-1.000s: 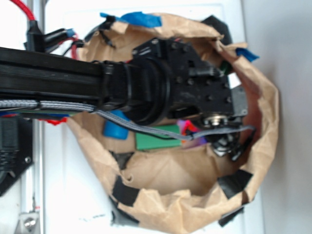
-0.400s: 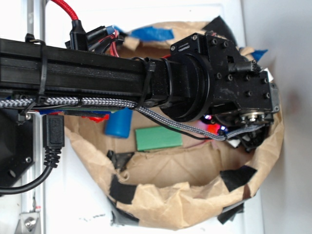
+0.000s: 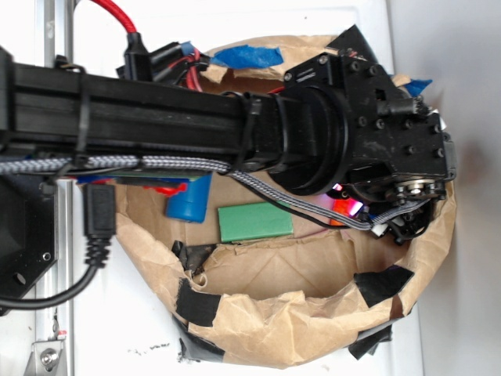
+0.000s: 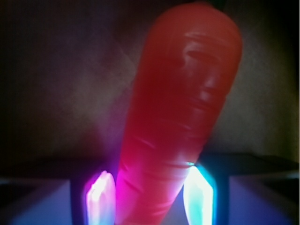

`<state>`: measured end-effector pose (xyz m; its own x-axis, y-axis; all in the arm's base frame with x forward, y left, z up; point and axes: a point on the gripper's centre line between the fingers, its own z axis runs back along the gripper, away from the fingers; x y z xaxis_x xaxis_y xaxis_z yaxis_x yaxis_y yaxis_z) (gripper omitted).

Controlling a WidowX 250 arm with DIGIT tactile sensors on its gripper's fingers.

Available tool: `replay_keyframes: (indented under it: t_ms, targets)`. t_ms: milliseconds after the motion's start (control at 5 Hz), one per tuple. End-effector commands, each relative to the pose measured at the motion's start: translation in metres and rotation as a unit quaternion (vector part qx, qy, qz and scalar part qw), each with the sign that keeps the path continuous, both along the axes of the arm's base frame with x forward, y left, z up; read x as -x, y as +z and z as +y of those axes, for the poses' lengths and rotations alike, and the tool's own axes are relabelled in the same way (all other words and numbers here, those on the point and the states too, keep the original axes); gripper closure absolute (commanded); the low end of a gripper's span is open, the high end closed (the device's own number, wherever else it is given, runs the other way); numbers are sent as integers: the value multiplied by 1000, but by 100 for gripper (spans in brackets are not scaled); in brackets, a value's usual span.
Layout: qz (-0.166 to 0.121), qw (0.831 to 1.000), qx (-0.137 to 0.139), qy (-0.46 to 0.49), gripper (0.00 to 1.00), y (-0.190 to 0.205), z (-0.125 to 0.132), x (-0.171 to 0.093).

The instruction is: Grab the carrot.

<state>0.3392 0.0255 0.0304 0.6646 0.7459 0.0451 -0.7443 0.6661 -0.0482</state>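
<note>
Wrist view: the carrot (image 4: 180,112) fills the centre of the frame, long axis running from lower left to upper right, thick end with a trace of dark stem at the top edge, narrow end down between the hand's (image 4: 150,197) two glowing fingertips (image 4: 99,197). The right tip touches it; a full clamp cannot be confirmed. Exterior view: the hand (image 3: 368,223) sits low at the right of the paper bag (image 3: 258,329); the green block (image 3: 255,222) and blue bottle (image 3: 190,200) lie to its left.
</note>
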Motion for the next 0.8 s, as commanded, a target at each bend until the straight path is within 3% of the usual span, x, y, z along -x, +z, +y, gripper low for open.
replay_keyframes:
  t_ms: [0, 200, 600]
  targets:
    - [-22, 990, 22, -135, 100, 66, 5, 43]
    - [-32, 983, 46, -176, 100, 107, 2, 79]
    - [-66, 971, 68, -219, 100, 163, 11, 99]
